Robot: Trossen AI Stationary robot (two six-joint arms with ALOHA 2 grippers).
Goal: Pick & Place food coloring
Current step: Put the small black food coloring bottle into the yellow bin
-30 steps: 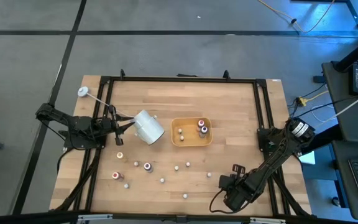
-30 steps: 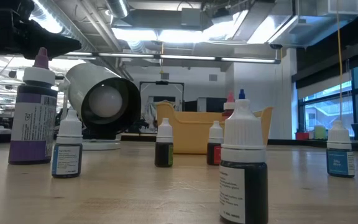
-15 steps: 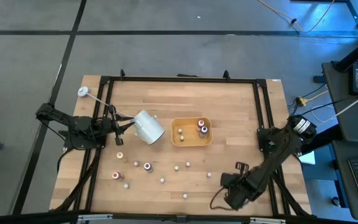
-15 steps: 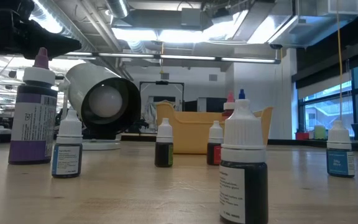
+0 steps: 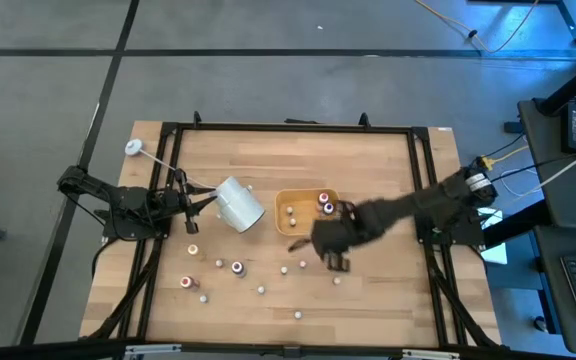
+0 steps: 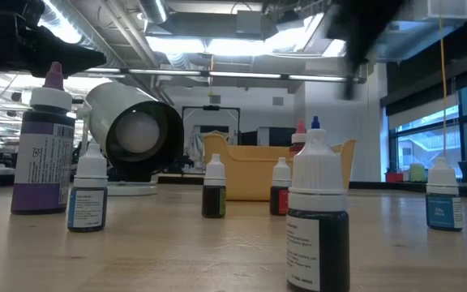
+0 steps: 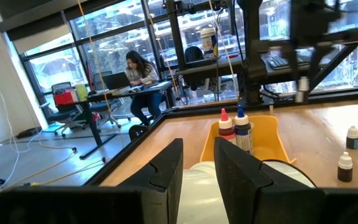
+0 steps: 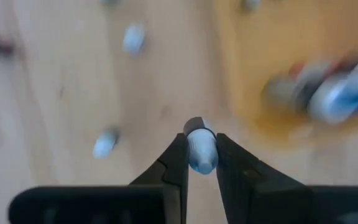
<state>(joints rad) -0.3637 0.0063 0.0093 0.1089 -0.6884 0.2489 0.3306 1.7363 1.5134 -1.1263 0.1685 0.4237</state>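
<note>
Above wooden table [image 5: 368,180], right pincer [image 8: 201,155] outstretched, clenching food-coloring bottle [image 8: 201,149] near tray [image 5: 303,200].

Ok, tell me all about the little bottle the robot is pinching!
The little bottle is tiny, with a dark body and a whitish-blue cap. It looks like plastic. The right gripper is shut on it, one dark finger on each side, carrying it in the air above the wooden table, beside the orange tray. Its label cannot be read.

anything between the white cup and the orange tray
No. In the high view, bare wood separates the cup from the tray.
</note>
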